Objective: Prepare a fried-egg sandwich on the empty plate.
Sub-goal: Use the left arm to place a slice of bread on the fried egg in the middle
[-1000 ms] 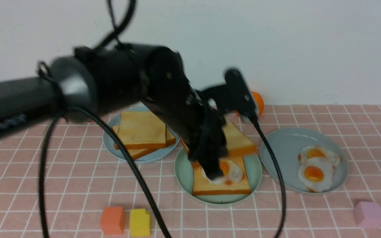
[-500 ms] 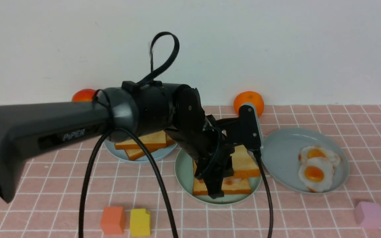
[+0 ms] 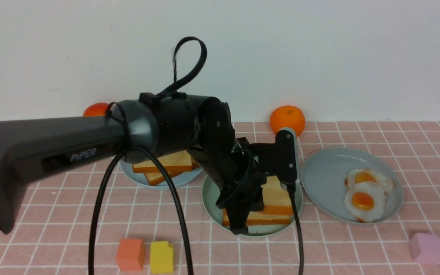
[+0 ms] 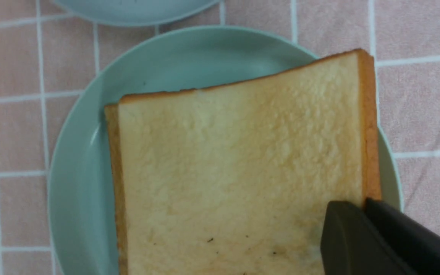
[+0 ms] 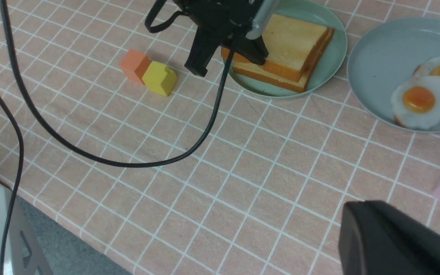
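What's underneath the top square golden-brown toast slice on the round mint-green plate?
A second square golden-brown toast slice lies under the top toast slice, on the round mint-green plate. Anything between the two slices is covered.

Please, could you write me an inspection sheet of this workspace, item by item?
Surface: pink checked cloth, no spills seen.
Job's things: top toast slice lies on bottom toast slice on mint-green plate; egg not visible.
Clutter: left blue-grey plate with spare toast; right blue-grey plate with two fried eggs; orange and orange-red fruit at the back; orange block, yellow block, pink block near the front.
Grippers: left gripper shut on top toast slice; right gripper shut, only its dark tip shows.
Cables: black cable hangs from left arm, looping in front of the mint-green plate.
Surroundings: white wall behind; grey floor and a white metal thing past the table's edge.
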